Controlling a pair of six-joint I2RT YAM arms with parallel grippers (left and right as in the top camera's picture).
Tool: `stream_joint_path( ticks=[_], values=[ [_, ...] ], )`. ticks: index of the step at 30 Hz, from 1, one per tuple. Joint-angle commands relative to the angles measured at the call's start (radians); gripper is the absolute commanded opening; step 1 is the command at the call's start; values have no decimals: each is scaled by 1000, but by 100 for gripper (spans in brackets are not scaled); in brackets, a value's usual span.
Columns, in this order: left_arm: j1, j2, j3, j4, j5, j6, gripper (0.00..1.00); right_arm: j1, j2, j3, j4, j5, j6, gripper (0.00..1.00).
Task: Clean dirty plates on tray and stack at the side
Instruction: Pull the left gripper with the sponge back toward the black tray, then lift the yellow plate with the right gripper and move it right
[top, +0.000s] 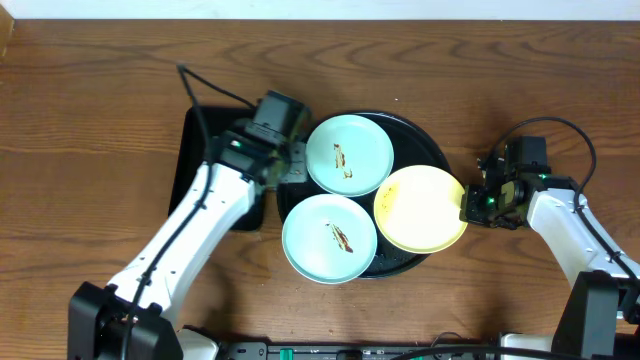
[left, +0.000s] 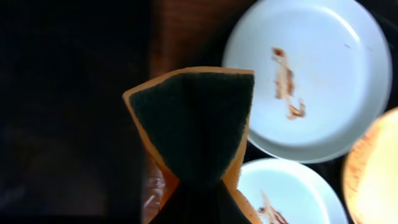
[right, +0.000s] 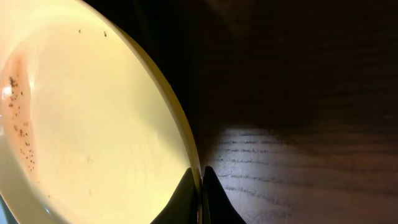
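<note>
Two pale aqua plates (top: 349, 154) (top: 329, 238) with brown smears lie on the round black tray (top: 425, 142). A pale yellow plate (top: 418, 208) lies at the tray's right edge, overhanging it. My right gripper (top: 470, 204) is shut on the yellow plate's right rim (right: 186, 134); the plate has small dark specks. My left gripper (top: 283, 165) is shut on an orange sponge with a dark green scouring face (left: 196, 121), held left of the upper aqua plate (left: 308, 78). The lower aqua plate (left: 292, 193) shows at the bottom of the left wrist view.
A smaller rectangular black tray (top: 196, 150) lies left of the round tray, under my left arm. Bare wooden table (top: 520, 70) surrounds both trays, with room at the right and far side.
</note>
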Motion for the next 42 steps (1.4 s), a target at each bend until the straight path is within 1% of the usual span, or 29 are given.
stream_joint_path(
  ticks=[1,4,12,19,25,29,35,38,42],
  values=[
    [32,-19,7,-13,-5,-9,7,-2,-3,-5,9,-9,7,1],
    [39,-19,7,-20,-5,-9,7,-2,-14,9,7,-4,7,1],
    [39,-19,6,-20,-5,-9,7,0,-156,83,-14,73,-8,1],
    [39,-19,6,-19,-5,-9,7,57,-256,94,32,237,-34,1],
    [39,-19,6,-21,-5,-9,7,178,-269,94,113,393,-42,1],
    [39,-19,6,-26,-5,-9,7,275,-269,94,149,536,-51,1],
    [39,-19,6,-27,-5,-9,7,423,-269,94,217,743,-198,1],
    [39,-19,6,-27,-5,-9,8,491,-269,94,237,859,-243,1],
    [39,-19,6,-27,-5,-9,8,564,-268,94,271,960,-326,1]
  ],
)
